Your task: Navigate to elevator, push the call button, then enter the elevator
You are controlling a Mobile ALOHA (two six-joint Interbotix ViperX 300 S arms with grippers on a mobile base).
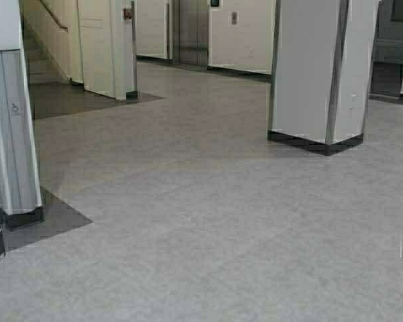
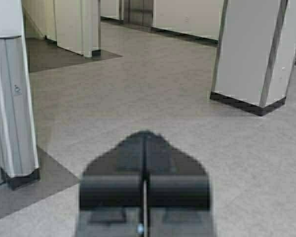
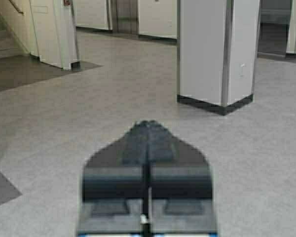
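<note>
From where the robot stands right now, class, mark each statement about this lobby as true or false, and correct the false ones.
1. The elevator doors stand wide open. False: the steel doors are closed.
2. The call button plate is on the white wall to the right of the elevator in the high view. True.
3. The left gripper is shut, its fingers meeting at a point. True.
4. The right gripper is clamped on a cup. False: it is shut on nothing.
5. A square pillar with a dark base stands on the floor to the right of the path ahead. True.
6. The robot is already touching the call button. False: the button is far across the floor.
</note>
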